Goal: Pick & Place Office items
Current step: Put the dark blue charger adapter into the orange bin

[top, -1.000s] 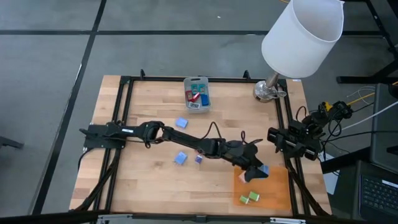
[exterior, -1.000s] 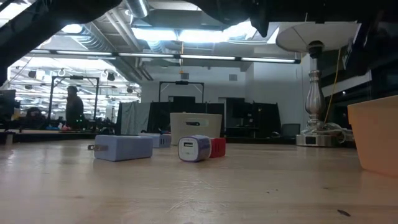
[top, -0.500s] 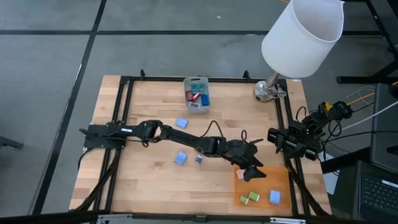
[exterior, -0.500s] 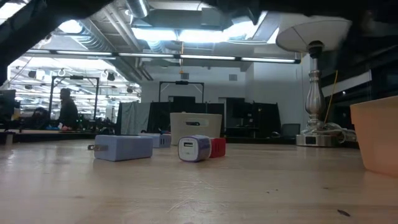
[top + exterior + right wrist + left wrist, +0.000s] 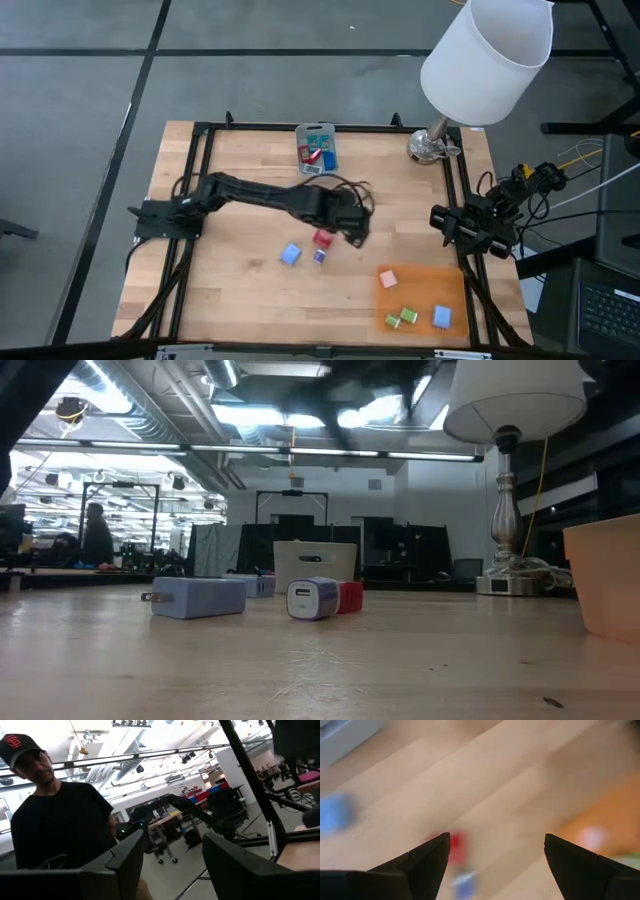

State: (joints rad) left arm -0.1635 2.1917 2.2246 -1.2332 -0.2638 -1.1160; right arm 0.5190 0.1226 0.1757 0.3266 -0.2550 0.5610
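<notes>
Left pincer point(image 5: 355, 232), spread and empty, is being held above red charger block point(image 5: 323, 238): light, rigid, slippery-sided, best pinched across flat faces

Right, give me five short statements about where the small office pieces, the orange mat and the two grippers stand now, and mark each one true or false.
1. The flat orange rectangular mat holds a pink piece, a green piece and a blue piece. True.
2. The left gripper is shut on a blue piece. False: its fingers stand open and empty.
3. A small red block lies on the bare wooden table near the left gripper. True.
4. The grey translucent plastic bin sits on the orange mat. False: it stands at the table's far edge, apart from the mat.
5. The right gripper hangs over the mat. False: it is parked at the table's right edge, facing the room.
</notes>
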